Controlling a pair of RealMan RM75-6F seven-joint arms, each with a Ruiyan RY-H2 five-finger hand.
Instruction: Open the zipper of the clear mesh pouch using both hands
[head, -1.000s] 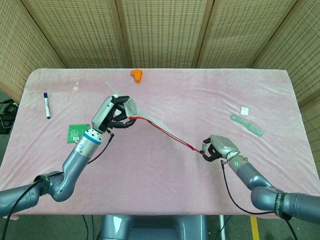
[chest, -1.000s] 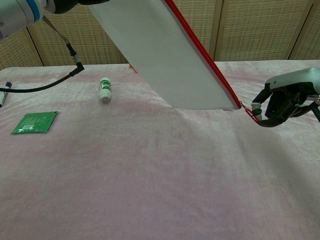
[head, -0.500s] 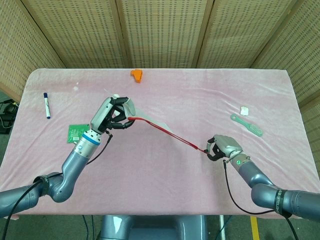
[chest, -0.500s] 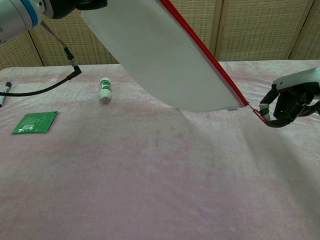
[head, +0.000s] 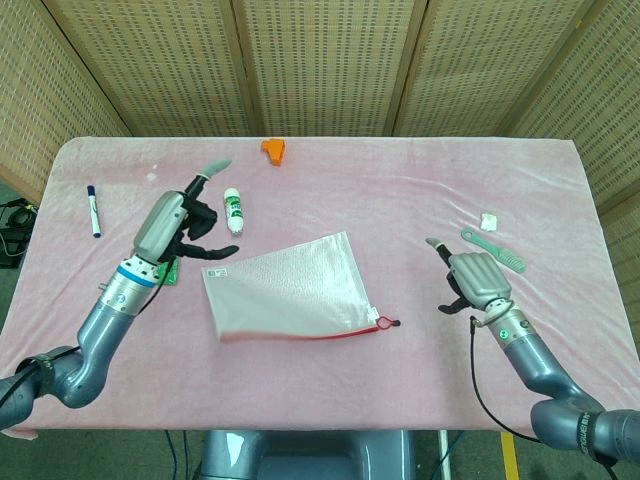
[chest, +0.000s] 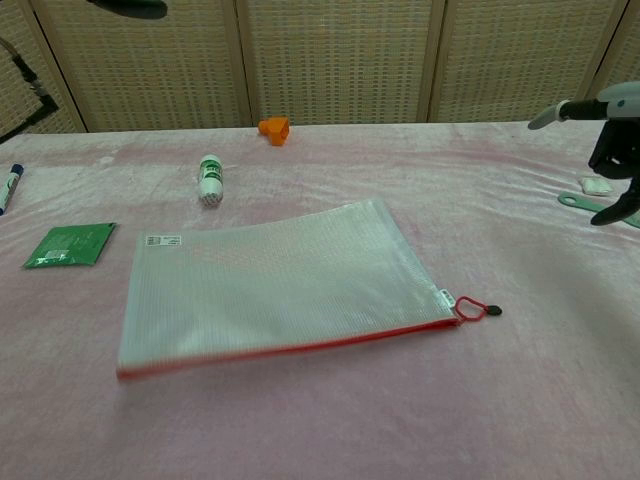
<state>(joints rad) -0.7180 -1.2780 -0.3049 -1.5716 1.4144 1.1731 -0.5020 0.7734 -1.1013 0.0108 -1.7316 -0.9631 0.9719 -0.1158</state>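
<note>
The clear mesh pouch (head: 290, 287) (chest: 280, 280) lies flat on the pink cloth in the middle of the table. Its red zipper (head: 300, 337) (chest: 290, 350) runs along the near edge, with the red pull (head: 385, 322) (chest: 470, 308) at the right end. My left hand (head: 185, 215) hovers left of the pouch, fingers spread, holding nothing; only a dark sliver of it (chest: 130, 6) shows at the top of the chest view. My right hand (head: 475, 275) (chest: 615, 110) is raised to the right of the pull, fingers apart and empty.
A green-and-white tube (head: 232, 210) (chest: 209, 180) lies behind the pouch. An orange piece (head: 272, 149) sits at the back. A blue marker (head: 93, 210) and a green packet (chest: 70, 245) lie at the left. A green brush (head: 495, 250) and a white scrap (head: 489, 221) lie at the right.
Both hands have let go. The pouch, stretched in the air between them before, has dropped flat onto the cloth. The left hand moved back left, the right hand back right and up.
</note>
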